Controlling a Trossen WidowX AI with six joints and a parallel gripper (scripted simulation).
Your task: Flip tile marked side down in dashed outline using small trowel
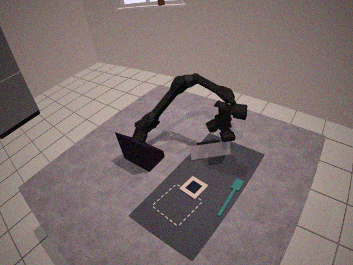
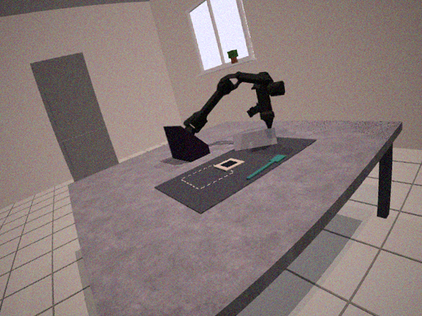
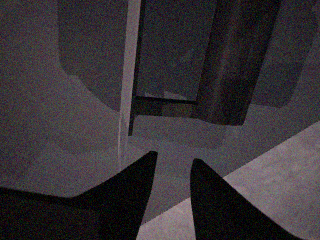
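The tile lies flat on the dark mat, its dark square marking facing up. It covers part of one side of the dashed outline and lies mostly outside it. The teal trowel lies flat near the mat's right edge, apart from the tile. My gripper is empty, its fingers parted by a narrow gap. It points down just above or behind the pale panel, away from both objects. In the top view its fingertips are largely hidden.
A pale, see-through upright panel stands at the mat's far end. A dark bar is beside it in the wrist view. The arm's dark wedge-shaped base stands left of the mat.
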